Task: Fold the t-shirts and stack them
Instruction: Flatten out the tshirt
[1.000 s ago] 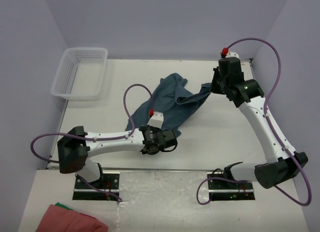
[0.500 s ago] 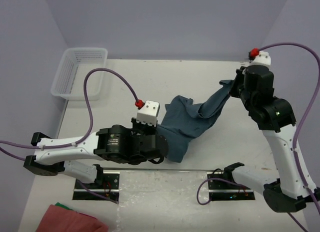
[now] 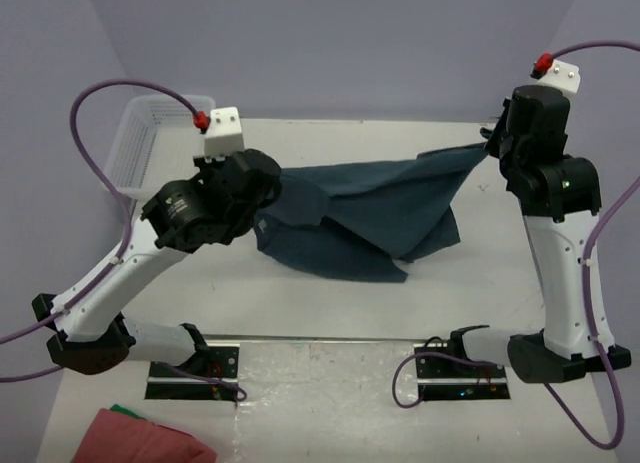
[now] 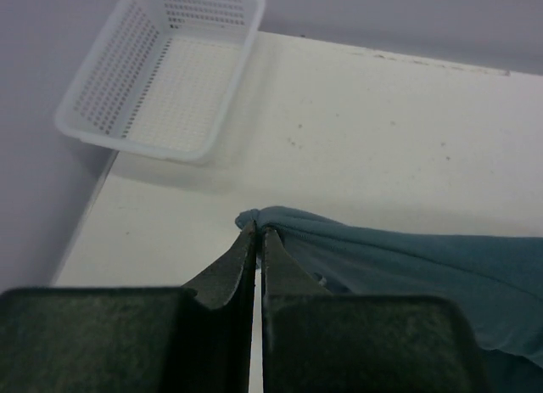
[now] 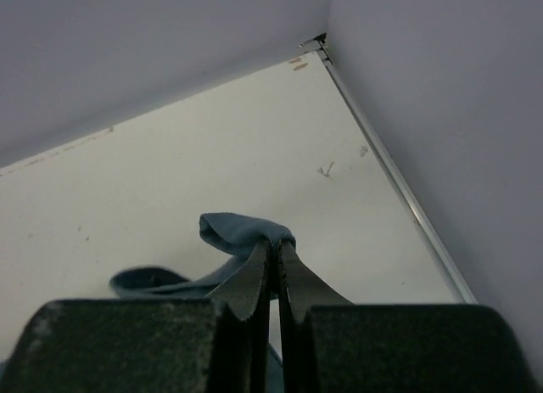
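big lift and spread just done: t-shirt [image 3: 370, 208], bunched on worktop [image 3: 480, 293] 1 second ago, now strung in air, lower part seemingly still dragging. left jaws clamped on 1 edge, right jaws on other. ready to lay flat.

Plain lavender walls [image 3: 330, 43], scuffed white table [image 3: 300, 303], metal strip [image 5: 399, 189] along its right edge

Dark teal-blue t-shirt [image 3: 370, 208], plain and unprinted, is hanging stretched in a wide band above the middle of the worktop [image 3: 330, 313]; its left and right ends are being held raised, while crumpled lower folds are drooping toward the near edge.
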### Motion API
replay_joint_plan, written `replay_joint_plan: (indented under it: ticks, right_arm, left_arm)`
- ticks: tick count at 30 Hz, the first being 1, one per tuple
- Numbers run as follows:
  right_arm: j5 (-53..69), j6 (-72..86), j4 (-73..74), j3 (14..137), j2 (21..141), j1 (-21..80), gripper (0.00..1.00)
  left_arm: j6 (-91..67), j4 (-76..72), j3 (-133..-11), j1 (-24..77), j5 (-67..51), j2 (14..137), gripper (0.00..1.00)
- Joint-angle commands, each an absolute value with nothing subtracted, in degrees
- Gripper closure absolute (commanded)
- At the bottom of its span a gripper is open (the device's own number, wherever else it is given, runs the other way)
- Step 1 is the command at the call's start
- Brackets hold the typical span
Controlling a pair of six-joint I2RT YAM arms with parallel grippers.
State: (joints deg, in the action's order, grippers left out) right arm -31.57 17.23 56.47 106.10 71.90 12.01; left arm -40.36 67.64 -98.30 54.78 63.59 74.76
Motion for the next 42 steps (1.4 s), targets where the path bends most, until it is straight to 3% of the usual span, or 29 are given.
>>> replay_joint_plan:
  ticks: [1, 8, 23, 30, 39, 42]
  right_arm:
    - [-31.0, 16.2, 59.7, 113.9, 74.6, 9.5, 1.0]
    - [-29.7, 16.1, 65.6, 124.5, 78.7, 8.8, 1.0]
    - [-27.3, 16.0, 67.1, 121.9, 69.5, 11.2, 1.0]
    - [-26.0, 15.6, 69.1, 128.7, 67.7, 15.1, 1.0]
    - [-28.7, 15.7, 68.6, 127.9, 71.7, 15.8, 1.0]
    - [-32.1, 16.2, 67.9, 127.4, 75.4, 15.7, 1.0]
  left_arm:
    - [-30.1, 62.8, -103.5, 50.3, 67.8, 71.5, 1.0]
    - [-26.0, 63.2, -108.8, 49.0, 70.6, 71.0, 1.0]
    - [-7.8, 52.7, -120.6, 49.0, 70.7, 70.0, 1.0]
    - [2.6, 43.5, -127.7, 49.0, 64.7, 71.5, 1.0]
    - [7.6, 34.6, -121.4, 49.0, 64.8, 74.4, 1.0]
    - [10.2, 31.8, -124.3, 49.0, 65.5, 79.0, 1.0]
